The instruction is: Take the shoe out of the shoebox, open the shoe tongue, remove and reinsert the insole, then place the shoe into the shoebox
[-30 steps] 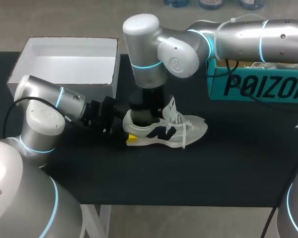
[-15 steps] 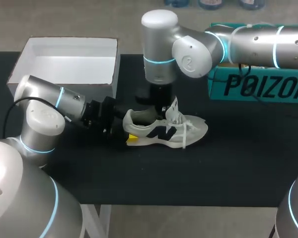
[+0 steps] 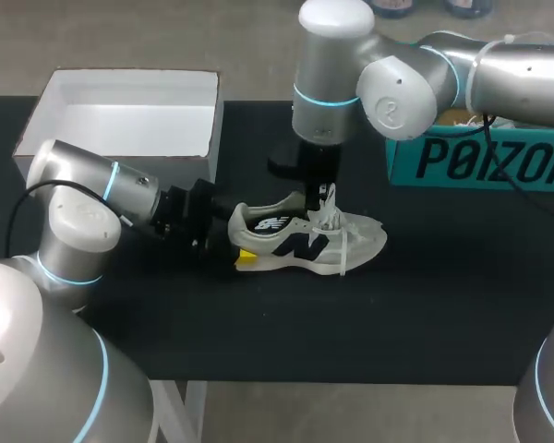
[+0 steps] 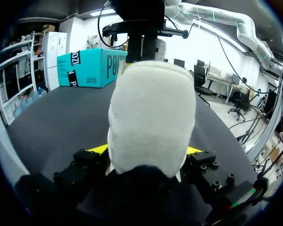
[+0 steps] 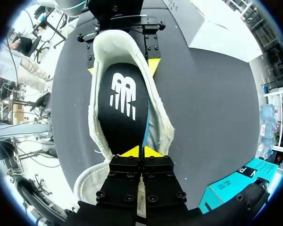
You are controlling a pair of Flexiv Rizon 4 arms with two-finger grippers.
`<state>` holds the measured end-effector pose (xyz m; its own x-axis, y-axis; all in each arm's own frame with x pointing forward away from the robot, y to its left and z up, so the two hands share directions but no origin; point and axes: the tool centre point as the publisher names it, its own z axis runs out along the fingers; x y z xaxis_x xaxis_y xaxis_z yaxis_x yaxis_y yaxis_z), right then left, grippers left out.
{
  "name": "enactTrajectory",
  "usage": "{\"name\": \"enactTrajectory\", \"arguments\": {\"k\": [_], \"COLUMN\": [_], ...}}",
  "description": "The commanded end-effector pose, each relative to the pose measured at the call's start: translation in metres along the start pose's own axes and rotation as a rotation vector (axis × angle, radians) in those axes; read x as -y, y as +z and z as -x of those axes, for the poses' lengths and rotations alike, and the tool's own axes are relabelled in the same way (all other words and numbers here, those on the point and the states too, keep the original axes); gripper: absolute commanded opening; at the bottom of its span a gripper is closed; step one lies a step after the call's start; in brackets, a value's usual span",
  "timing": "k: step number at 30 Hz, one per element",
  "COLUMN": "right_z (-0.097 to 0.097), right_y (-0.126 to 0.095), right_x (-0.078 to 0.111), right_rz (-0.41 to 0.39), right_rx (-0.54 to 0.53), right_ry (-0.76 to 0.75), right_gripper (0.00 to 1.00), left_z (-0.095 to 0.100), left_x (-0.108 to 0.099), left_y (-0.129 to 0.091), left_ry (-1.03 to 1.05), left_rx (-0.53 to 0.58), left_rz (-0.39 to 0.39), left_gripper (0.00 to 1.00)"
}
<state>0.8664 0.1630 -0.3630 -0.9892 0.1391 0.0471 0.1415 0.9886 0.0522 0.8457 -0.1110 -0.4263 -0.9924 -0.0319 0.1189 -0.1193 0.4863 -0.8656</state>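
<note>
The left fingers (image 4: 98, 149) clamp the heel of the shoe (image 3: 351, 242) at the centre of the tabletop (image 3: 425, 305), toe toward 3 o'clock, while the right fingers (image 5: 129, 151), pinched shut on the insole (image 5: 124, 103), have risen and drawn it partly out, so removal appears under way.

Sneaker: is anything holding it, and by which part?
The left pincer clamps the sneaker by its heel; the right pincer pinches the insole by its forward edge.

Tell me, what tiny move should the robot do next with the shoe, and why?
Probably raise the right end effector a little to draw the black insole out. It is shut on the insole's front edge, while most of the insole lies inside the shoe, which the left end effector clamps steady.
</note>
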Motion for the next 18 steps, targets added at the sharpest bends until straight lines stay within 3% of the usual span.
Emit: {"name": "enactTrajectory", "arguments": {"k": [1,8,18], "right_z": [-0.002,0.001,0.002], "right_y": [-0.006,-0.008,-0.019], "right_x": [0.015,0.025,-0.014], "right_rz": [0.042,0.062,0.14], "right_rx": [0.027,0.026,0.05], "right_ry": [0.016,0.045,-0.05], "right_gripper": [0.0,0.0,0.0], "left_z": [0.001,0.001,0.001], "left_x": [-0.002,-0.002,-0.002], "left_y": [0.001,0.001,0.001], "left_ry": [0.0,0.0,0.0], "left_rx": [0.0,0.0,0.0], "left_rz": [0.001,0.001,0.001], "left_gripper": [0.0,0.0,0.0]}}
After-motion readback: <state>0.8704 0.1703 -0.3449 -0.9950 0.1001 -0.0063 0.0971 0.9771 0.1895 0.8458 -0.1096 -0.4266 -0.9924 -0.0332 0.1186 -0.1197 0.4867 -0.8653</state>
